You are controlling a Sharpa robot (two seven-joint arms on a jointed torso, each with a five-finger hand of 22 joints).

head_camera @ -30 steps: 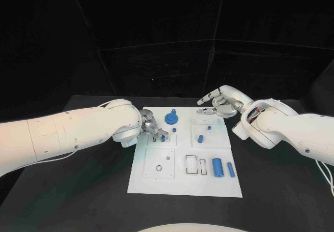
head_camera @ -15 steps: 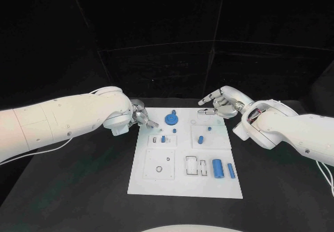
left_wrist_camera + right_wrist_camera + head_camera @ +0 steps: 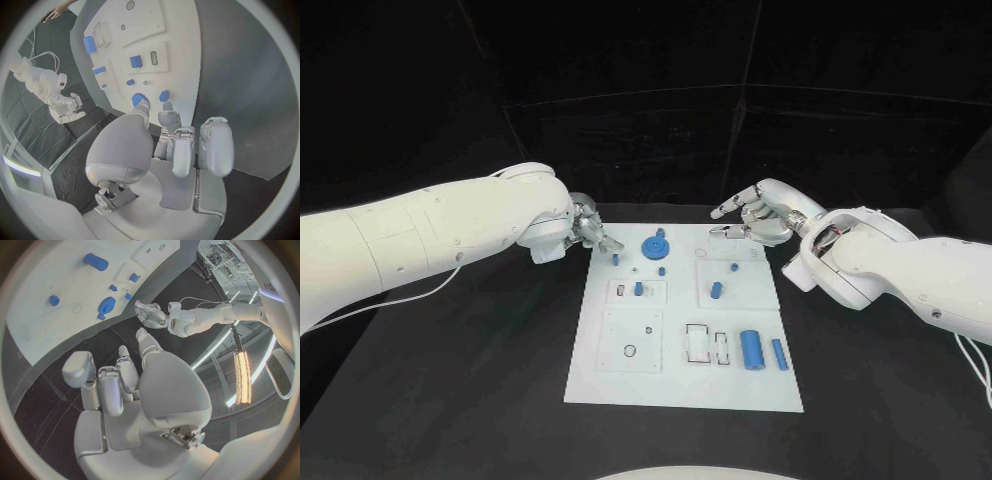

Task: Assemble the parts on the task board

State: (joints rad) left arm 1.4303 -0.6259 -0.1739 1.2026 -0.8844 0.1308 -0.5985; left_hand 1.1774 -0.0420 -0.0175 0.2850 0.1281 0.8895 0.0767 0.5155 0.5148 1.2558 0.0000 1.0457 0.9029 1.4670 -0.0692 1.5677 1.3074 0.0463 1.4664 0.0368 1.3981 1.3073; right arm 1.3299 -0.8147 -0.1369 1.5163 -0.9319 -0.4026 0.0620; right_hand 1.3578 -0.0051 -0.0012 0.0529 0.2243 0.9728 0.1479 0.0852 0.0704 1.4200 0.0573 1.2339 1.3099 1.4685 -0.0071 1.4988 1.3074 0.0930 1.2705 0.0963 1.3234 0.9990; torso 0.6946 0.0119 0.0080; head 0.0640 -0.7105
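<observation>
The white task board (image 3: 632,380) lies in the middle of the black table. On it are a round blue part (image 3: 653,246), a small blue piece (image 3: 616,258) near its far left edge, a blue piece standing in a slot (image 3: 638,288), another blue piece (image 3: 715,288) and two blue cylinders (image 3: 750,347) at the near right. My left hand (image 3: 584,232) hovers just off the board's far left edge, fingers loosely bent, holding nothing; its fingertips (image 3: 167,116) point toward the small piece (image 3: 164,95). My right hand (image 3: 754,215) hangs over the far right corner, fingers spread and empty.
Black table surface (image 3: 473,380) surrounds the board on all sides. A white cable (image 3: 408,290) trails below my left arm. The near left of the board carries a square plate with a small ring hole (image 3: 629,348) and, beside it, rectangular slots (image 3: 697,340).
My left hand has pulled back from over the slot piece toward the board's far left edge, leaving the piece standing there. My right hand has stayed in place.
</observation>
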